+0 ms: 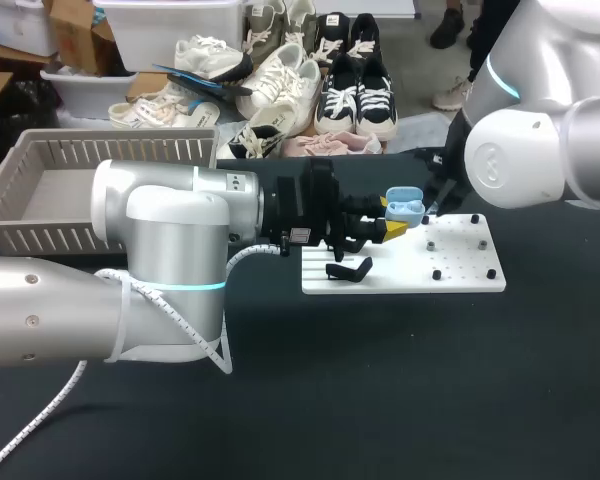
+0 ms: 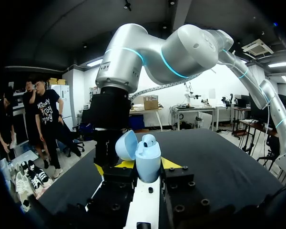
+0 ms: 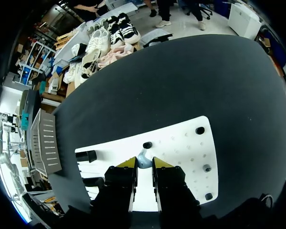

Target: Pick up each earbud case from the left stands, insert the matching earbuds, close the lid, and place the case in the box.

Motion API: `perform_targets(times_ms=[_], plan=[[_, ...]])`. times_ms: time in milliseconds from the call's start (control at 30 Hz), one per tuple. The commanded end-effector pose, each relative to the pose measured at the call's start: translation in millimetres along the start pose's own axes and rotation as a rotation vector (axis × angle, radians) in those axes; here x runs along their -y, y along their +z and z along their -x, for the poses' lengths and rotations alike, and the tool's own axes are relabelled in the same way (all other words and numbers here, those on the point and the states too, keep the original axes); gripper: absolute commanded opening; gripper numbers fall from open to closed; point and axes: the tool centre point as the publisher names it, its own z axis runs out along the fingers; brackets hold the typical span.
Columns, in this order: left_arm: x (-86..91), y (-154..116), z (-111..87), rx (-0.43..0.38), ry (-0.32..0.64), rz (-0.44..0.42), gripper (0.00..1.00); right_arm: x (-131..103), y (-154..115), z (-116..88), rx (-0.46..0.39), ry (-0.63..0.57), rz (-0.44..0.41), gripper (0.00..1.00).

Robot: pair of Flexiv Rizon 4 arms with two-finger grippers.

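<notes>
The left gripper (image 1: 392, 222) is closed on the case (image 1: 405, 207) and holds it upright above the middle of the white board's far edge. The case's lid (image 2: 127, 145) is open, and a seated earbud (image 2: 149, 140) shows in the top. The right gripper (image 3: 143, 164) hangs just to the right of the case, its narrow gap pinching a small pale second earbud (image 3: 142, 159). A black stand (image 1: 348, 270) sits on the board's near left part. A basket (image 1: 40, 150) stands at the far left of the table (image 1: 380, 380).
</notes>
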Motion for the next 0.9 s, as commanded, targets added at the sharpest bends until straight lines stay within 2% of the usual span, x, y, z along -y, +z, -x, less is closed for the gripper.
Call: perform_targets(times_ms=[33,500,900], plan=[[0.4,0,-0.5,0.001,0.001,0.002,0.0,6,-19,-21,0.058,-0.008,-0.008,0.0],[0.4,0,-0.5,0.001,0.001,0.002,0.0,25,-65,-59,0.093,-0.086,-0.09,0.0],[0.4,0,-0.5,0.001,0.001,0.002,0.0,46,-95,-101,0.097,-0.216,-0.079,0.0]])
